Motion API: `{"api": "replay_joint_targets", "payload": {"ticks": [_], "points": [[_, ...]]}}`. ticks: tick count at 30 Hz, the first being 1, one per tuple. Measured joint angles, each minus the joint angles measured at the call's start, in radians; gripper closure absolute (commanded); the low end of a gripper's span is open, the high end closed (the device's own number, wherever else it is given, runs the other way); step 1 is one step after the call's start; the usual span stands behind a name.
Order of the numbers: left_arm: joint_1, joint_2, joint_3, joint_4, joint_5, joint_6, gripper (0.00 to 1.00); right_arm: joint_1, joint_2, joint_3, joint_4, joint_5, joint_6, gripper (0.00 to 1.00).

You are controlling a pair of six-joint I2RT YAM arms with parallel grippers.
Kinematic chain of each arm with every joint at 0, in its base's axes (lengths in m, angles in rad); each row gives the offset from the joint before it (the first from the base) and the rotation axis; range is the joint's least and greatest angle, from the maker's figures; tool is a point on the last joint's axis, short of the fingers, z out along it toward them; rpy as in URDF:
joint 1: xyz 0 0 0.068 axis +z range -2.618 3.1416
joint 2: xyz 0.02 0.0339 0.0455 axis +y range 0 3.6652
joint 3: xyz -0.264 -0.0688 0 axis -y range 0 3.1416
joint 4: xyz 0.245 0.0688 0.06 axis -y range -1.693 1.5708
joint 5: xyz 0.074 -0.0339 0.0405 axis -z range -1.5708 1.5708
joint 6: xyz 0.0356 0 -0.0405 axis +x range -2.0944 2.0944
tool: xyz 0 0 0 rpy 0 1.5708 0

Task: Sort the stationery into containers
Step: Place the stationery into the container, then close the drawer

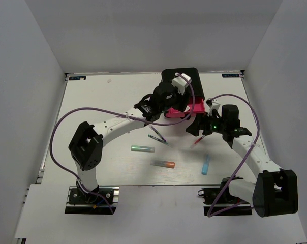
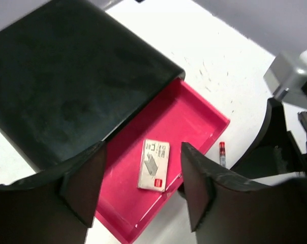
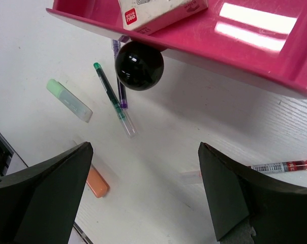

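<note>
The top pink drawer (image 2: 194,109) is pulled out of the glossy black case (image 2: 67,76). The white eraser block (image 2: 154,164) lies flat in it. My left gripper (image 2: 143,188) hovers open above the drawer, with the eraser between its fingers and below them; in the top view it (image 1: 171,101) is over the drawer (image 1: 194,108). My right gripper (image 3: 143,198) is open and empty, low over the table in front of the drawer's black knob (image 3: 139,65). The red pen (image 3: 283,166) lies by the right finger. The green pen (image 3: 113,96) and purple pen (image 3: 122,94) lie touching, to the left of the knob.
The green marker (image 1: 143,149), the orange-capped grey marker (image 1: 163,163) and the light blue marker (image 1: 206,164) lie on the white table toward its near edge. The right arm (image 2: 290,127) is close beside the drawer. Grey walls enclose the table on three sides.
</note>
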Motion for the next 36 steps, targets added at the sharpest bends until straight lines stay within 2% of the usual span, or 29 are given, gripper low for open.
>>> {"api": "replay_joint_targets", "payload": {"ticks": [8, 11, 13, 15, 16, 18, 20, 21, 22, 25, 31, 36], "points": [[-0.007, -0.023, -0.003, 0.008, -0.029, -0.009, 0.28, -0.007, -0.008, 0.0, -0.002, -0.045, -0.052, 0.1], [-0.008, -0.11, -0.075, 0.016, -0.031, -0.031, 0.36, -0.007, -0.024, 0.0, -0.014, -0.102, -0.142, 0.27], [-0.008, -0.212, -0.157, 0.014, -0.038, -0.051, 0.46, -0.006, -0.034, 0.0, -0.034, -0.152, -0.218, 0.4], [-0.006, -0.35, -0.254, -0.014, -0.053, -0.076, 0.56, -0.002, -0.046, 0.0, -0.064, -0.199, -0.298, 0.46], [-0.002, -0.415, -0.299, -0.014, -0.068, -0.085, 0.58, 0.002, -0.054, 0.0, -0.085, -0.22, -0.338, 0.51], [0.0, -0.575, -0.408, -0.045, -0.112, -0.11, 0.58, 0.016, -0.076, 0.0, -0.133, -0.249, -0.441, 0.51], [0.001, -0.737, -0.512, -0.108, -0.166, -0.147, 0.52, 0.044, -0.111, -0.005, -0.179, -0.263, -0.548, 0.51], [0.002, -0.806, -0.554, -0.151, -0.191, -0.175, 0.45, 0.063, -0.134, -0.014, -0.19, -0.266, -0.601, 0.47], [0.003, -0.863, -0.582, -0.197, -0.21, -0.198, 0.33, 0.084, -0.154, -0.022, -0.203, -0.265, -0.645, 0.42], [0.007, -1.004, -0.66, -0.344, -0.239, -0.328, 0.2, 0.165, -0.183, -0.045, -0.228, -0.247, -0.744, 0.35], [0.007, -1.262, -0.858, -0.557, -0.215, -0.627, 0.17, 0.389, -0.111, -0.06, -0.221, -0.126, -0.815, 0.25], [0.007, -1.304, -0.878, -0.657, -0.216, -0.737, 0.16, 0.537, -0.035, -0.067, -0.192, -0.01, -0.807, 0.24]]}}
